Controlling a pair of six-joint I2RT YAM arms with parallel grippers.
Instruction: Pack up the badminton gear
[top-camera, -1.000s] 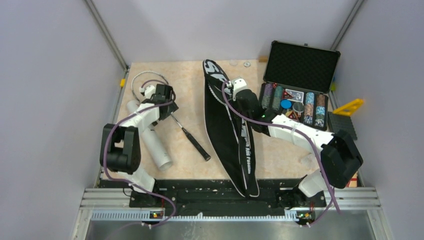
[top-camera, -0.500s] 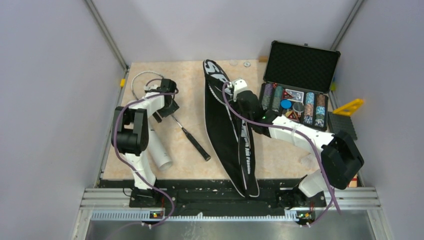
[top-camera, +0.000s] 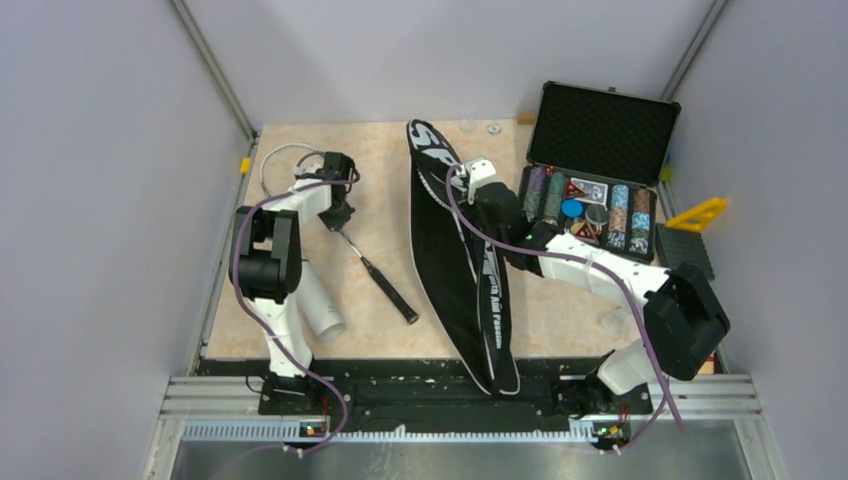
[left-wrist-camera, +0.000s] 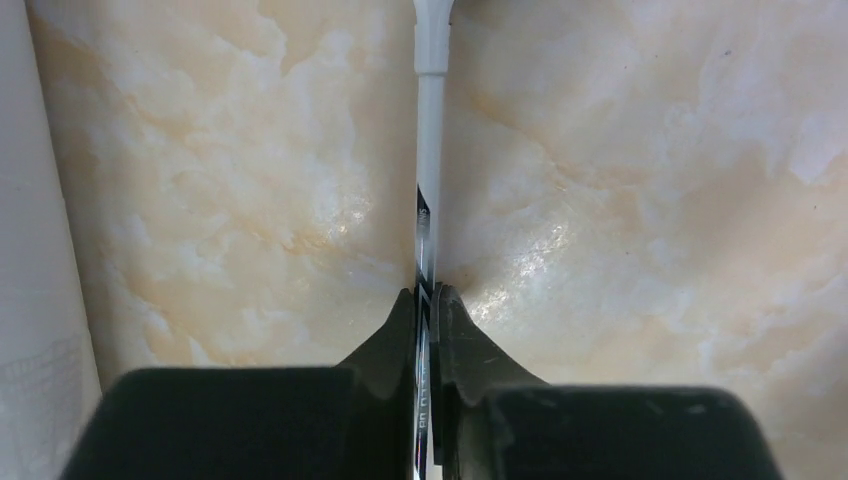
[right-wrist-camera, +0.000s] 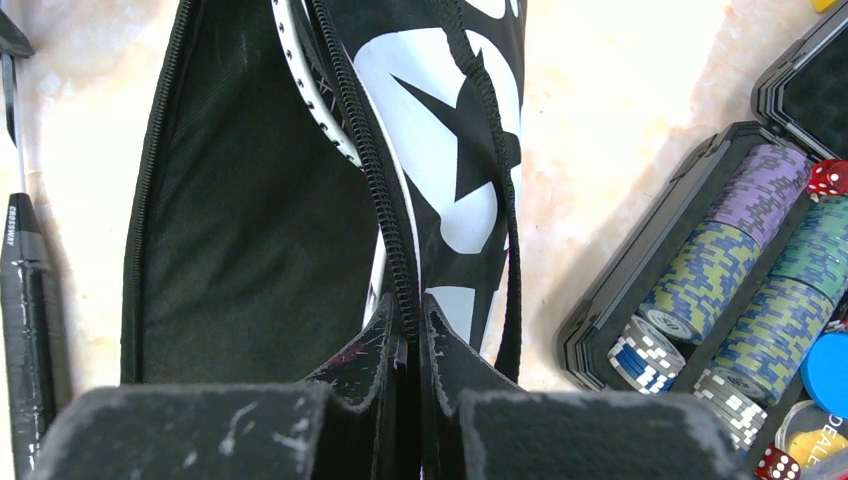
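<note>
The marbled tabletop (top-camera: 380, 150) is cream veined with pale orange, and the long black fabric bag (top-camera: 440, 260) bears bold white lettering. The thin racket (top-camera: 390, 290) has a white shaft with fine black print and a black handle; the cylindrical tube (top-camera: 318, 305) beside it is plain white. At the right edge, the black hard case (top-camera: 600, 130) holds poker chips (right-wrist-camera: 700, 270) striped purple, olive-blue and blue-white, plus red dice (right-wrist-camera: 828, 178).

One camera looks down over the whole table (top-camera: 380, 170) from high at its near edge, while the wrist cameras peer close, left at the racket (left-wrist-camera: 430, 150), right at the bag (right-wrist-camera: 240, 200), both seen overhead too.
</note>
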